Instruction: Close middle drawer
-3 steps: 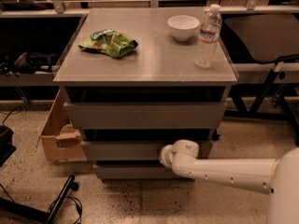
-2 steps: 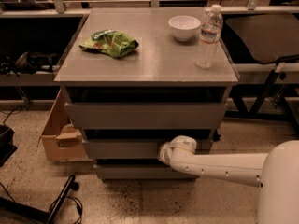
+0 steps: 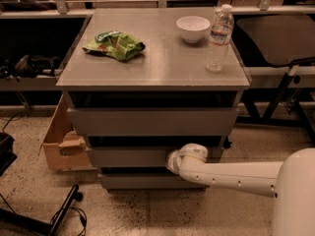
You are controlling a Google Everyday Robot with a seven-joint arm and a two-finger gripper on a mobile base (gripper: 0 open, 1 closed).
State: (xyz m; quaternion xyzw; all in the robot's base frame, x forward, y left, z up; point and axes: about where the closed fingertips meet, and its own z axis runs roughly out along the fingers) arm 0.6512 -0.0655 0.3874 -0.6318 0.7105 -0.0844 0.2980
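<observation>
Barely shifted since earlier, the white end effector (image 3: 173,162) rests against the plain grey handleless middle drawer (image 3: 128,158), between two other grey fronts; its opening I cannot tell. Rigid, probably free-sliding: push flat on the front.

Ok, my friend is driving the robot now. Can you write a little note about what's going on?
Gripper: at the front of the middle drawer, right of its centre.
Middle drawer: looks partly out, with a dark gap above its front.
Done: the arm is in place at the drawer.
Left: push the drawer in until it is shut, then pull the arm away.
</observation>
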